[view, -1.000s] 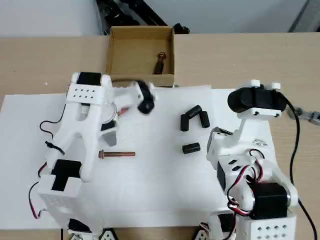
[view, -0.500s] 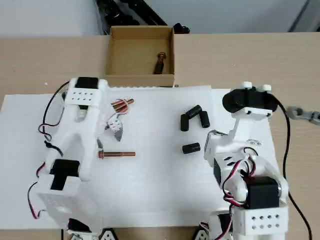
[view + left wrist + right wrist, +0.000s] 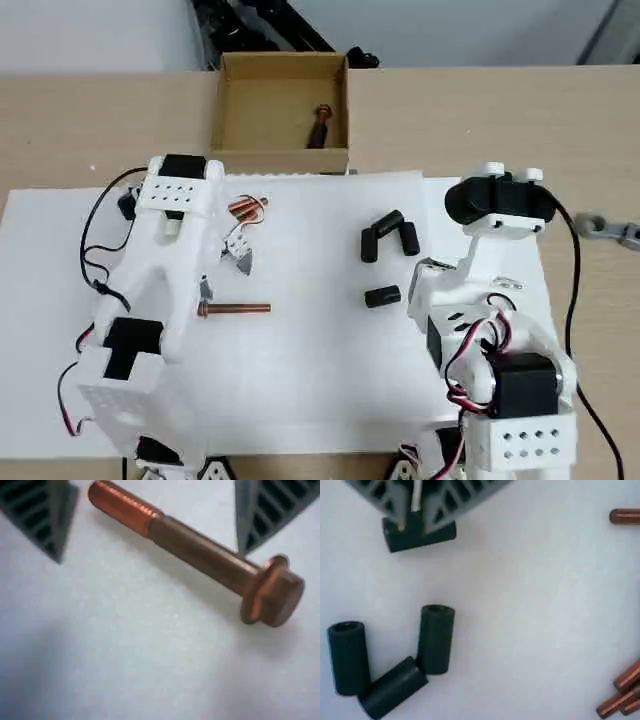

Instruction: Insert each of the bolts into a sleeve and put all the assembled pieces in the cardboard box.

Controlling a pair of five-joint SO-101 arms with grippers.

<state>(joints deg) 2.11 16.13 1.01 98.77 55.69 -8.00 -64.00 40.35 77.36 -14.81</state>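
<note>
Although one assembled piece [image 3: 321, 125] lies in the cardboard box [image 3: 231, 110], four sleeves [image 3: 382, 296] and loose bolts [image 3: 245, 207] wait outside it (most remains). The left gripper [image 3: 148, 555] gapes wide astride one bolt [image 3: 200, 560].

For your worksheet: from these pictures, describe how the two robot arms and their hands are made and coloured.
Both the left arm and right arm are blocky white plastic with black motors at the joints and a grid of small holes on one plate. Black, red and white wires loop along them. The left hand and right hand have dark grey, wedge-shaped fingers with ribbed cut-outs.
</note>
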